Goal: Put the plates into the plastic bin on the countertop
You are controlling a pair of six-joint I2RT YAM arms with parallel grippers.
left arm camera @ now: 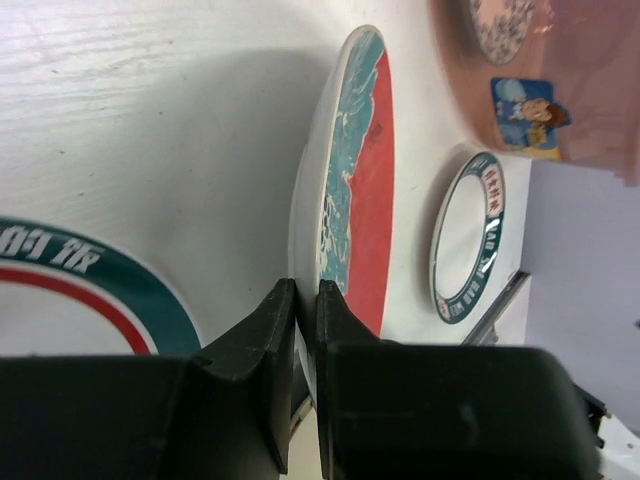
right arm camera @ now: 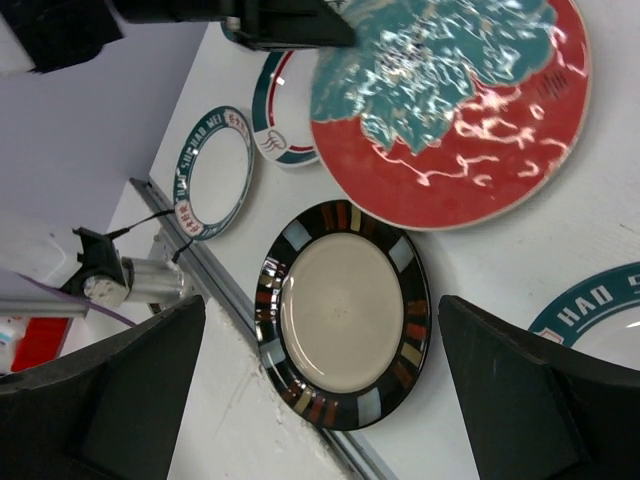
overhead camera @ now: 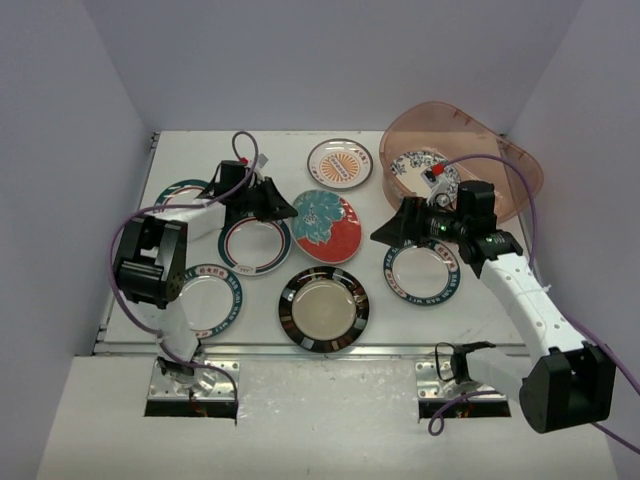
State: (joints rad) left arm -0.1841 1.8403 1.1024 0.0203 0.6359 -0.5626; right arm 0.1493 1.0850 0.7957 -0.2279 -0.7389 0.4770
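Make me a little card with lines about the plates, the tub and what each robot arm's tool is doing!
Left tool: shut on the rim of the round teal-and-red flowery plate
Flowery plate: tilted up from the flat white countertop
Right tool: open, holding nothing
See-through pinkish-brown plastic tub: far right corner, with a blue-patterned plate inside
Round black-rimmed plate: lying flat near the front edge, nothing touching it
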